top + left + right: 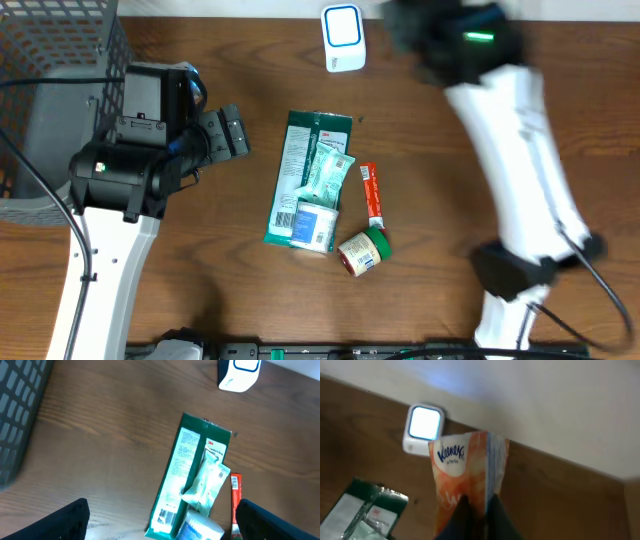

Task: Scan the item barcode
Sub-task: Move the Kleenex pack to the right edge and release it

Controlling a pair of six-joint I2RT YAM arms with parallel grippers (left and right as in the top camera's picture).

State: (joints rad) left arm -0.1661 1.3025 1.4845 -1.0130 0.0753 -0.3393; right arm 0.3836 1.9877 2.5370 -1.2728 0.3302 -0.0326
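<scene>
Brown wood-grain tabletop point(220, 290), bounded at its far edge by a pale wall point(545, 400). A grey mesh basket point(20, 410) stands off to the left of my left fingers point(65, 522). Those fingers hang spread wide and empty above the tabletop. A green packet point(182, 475), a pale sachet point(209, 485) and a red tube point(235, 500) lie ahead, between them. My right fingers point(462, 520) are pressed together on the near end of an orange Kleenex pack point(465, 470). The white scanner point(424, 427) sits on the tabletop just beyond the pack's far end, its face lit.
</scene>
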